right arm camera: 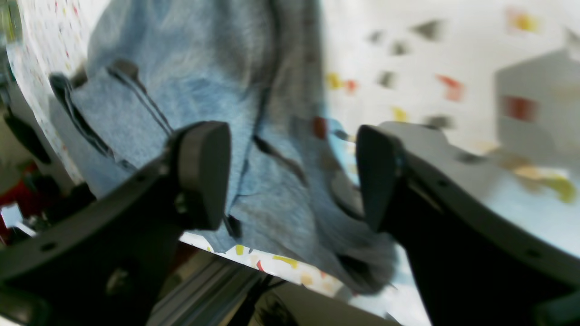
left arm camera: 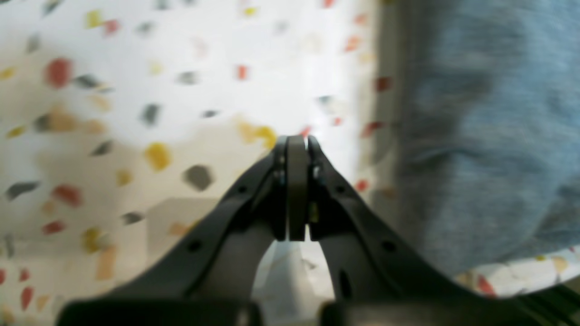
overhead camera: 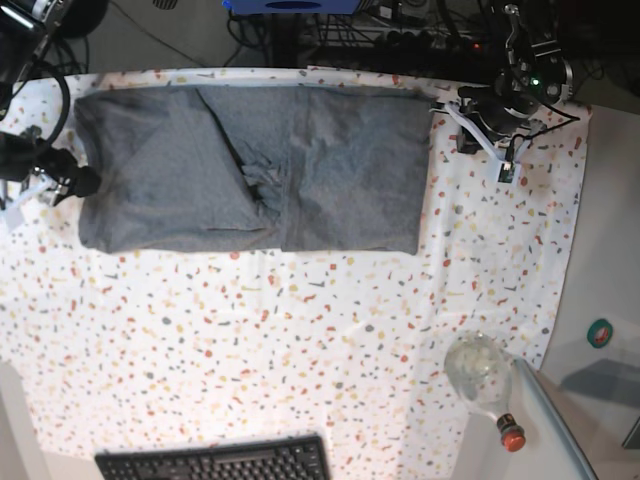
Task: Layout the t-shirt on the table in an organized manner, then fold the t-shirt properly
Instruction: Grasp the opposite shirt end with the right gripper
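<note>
Speckled white cloth covered the tabletop [overhead camera: 300, 340], and the t-shirt [overhead camera: 250, 165] lay along its far side in the base view, spread wide with folds and a bunched crease near its middle. One end of the garment reached toward the base view's left edge, the other ended in a fairly straight edge near the base view's right.

At that right side, the left gripper [left arm camera: 297, 140] hovered over bare tabletop just beside the shirt's edge, jaws pressed together on nothing; its wrist view showed grey fabric [left arm camera: 489, 136] to one side, apart from the closed tips.

On the opposite side, the right gripper [right arm camera: 292, 176] sat at the shirt's end near the tabletop's edge, jaws spread wide, with rumpled cloth [right arm camera: 204, 81] visible between and beyond them. Whether the pads touched the fabric could not be told.

A glass bottle [overhead camera: 482, 375] with a red cap lay near the tabletop's near right corner, and a black keyboard [overhead camera: 215, 462] sat at the near edge.
</note>
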You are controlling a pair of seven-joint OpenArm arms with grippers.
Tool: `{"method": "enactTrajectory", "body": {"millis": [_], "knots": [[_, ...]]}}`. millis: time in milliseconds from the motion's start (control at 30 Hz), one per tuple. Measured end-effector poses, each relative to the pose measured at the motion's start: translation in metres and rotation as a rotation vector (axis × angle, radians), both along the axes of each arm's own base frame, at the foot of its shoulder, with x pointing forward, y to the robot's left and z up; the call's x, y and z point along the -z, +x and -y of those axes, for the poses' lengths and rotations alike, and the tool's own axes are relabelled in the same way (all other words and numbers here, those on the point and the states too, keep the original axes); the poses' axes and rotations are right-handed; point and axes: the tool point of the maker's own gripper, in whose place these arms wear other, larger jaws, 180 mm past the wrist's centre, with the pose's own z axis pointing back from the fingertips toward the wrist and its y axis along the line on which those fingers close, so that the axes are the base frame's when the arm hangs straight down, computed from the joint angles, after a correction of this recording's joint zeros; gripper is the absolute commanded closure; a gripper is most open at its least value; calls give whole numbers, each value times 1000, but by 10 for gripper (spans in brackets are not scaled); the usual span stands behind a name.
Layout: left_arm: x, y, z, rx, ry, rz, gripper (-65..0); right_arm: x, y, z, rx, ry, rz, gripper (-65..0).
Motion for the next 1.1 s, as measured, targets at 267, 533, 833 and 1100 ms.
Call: {"method": "enactTrajectory", "body": {"millis": [267, 533, 833, 1100], "knots": [[-1, -1, -4, -3, 7, -1, 0, 22, -3, -4, 41, 51, -18, -422], [8, -5, -2, -9, -5, -26, 0, 22, 1, -18, -66, 16, -16, -419], [12, 2, 38, 85, -50, -27, 0, 17, 3, -53, -126, 82, 18, -417], [9, 13, 42, 95, -54, -8, 0, 26, 7, -46, -57, 60, 42, -167]]}}
